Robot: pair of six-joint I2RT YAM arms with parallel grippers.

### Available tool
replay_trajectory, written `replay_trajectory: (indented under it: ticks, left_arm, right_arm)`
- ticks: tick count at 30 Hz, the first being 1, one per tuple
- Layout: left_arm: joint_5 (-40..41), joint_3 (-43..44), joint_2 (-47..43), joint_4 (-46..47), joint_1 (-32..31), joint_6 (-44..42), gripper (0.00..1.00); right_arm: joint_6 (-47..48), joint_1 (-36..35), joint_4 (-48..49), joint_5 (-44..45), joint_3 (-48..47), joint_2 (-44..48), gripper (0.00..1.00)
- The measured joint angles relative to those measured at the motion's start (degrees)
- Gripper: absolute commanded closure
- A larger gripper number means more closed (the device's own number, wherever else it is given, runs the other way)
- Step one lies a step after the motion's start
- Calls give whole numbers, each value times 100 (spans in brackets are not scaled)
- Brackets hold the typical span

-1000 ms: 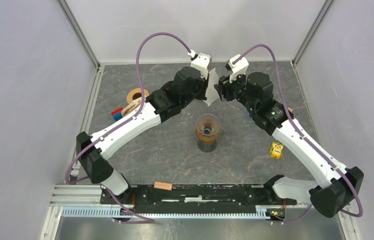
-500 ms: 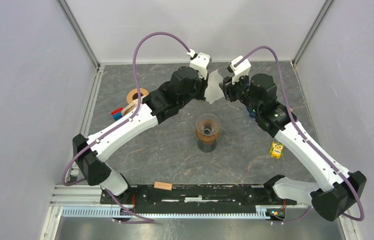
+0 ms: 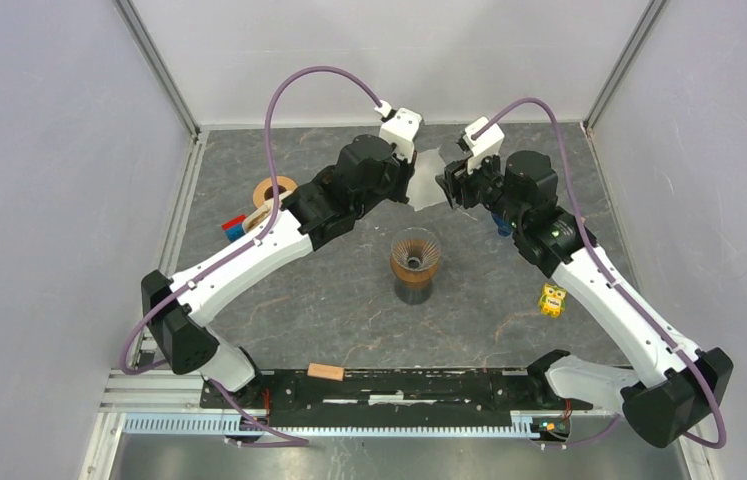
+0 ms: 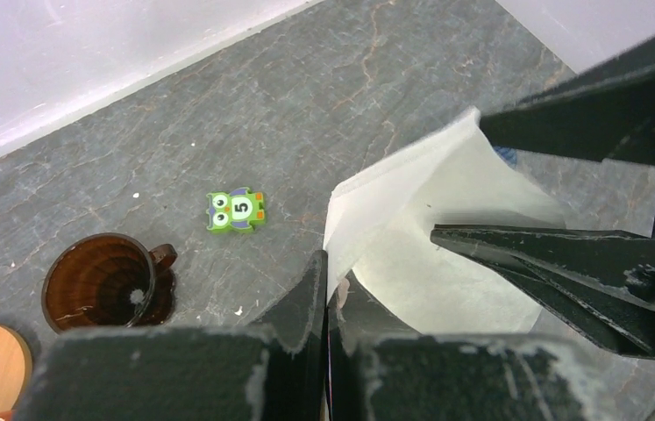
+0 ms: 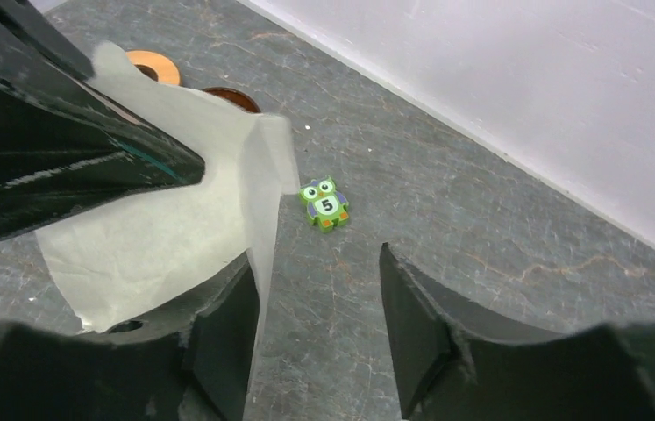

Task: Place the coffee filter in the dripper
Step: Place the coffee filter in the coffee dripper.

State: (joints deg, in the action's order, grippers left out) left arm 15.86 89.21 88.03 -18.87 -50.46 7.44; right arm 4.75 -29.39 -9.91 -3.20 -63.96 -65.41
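Overhead, the coffee filter (image 3: pixel 429 176) is held off the table on the far side of the dripper (image 3: pixel 415 252), between the left gripper (image 3: pixel 411 192) and the right gripper (image 3: pixel 446 186). From the left wrist, the left gripper's jaws are pinched tight on the filter's edge, and a green owl toy (image 4: pixel 236 210) lies to the right of a brown cup. From the right wrist, the right gripper's jaws stand well apart, the filter's fold beside one finger, unclamped, with the brown cup's rim showing behind the paper
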Motion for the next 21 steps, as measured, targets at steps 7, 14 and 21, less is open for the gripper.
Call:
replay_trajectory:
  ticks: [7, 14, 21]
  left_arm:
    - [-280, -188, -105, 24, -50, -271, 97]
    - [-299, -317, -153, 68, -173, -660, 97]
    - [-297, -472, -197, 120, -262, -1040, 97]
  right_arm:
    - [197, 31, 4, -592, 2, 140, 34]
    - [313, 35, -2, -890, -9, 144, 31]
    - [461, 59, -11, -1032, -92, 144, 30]
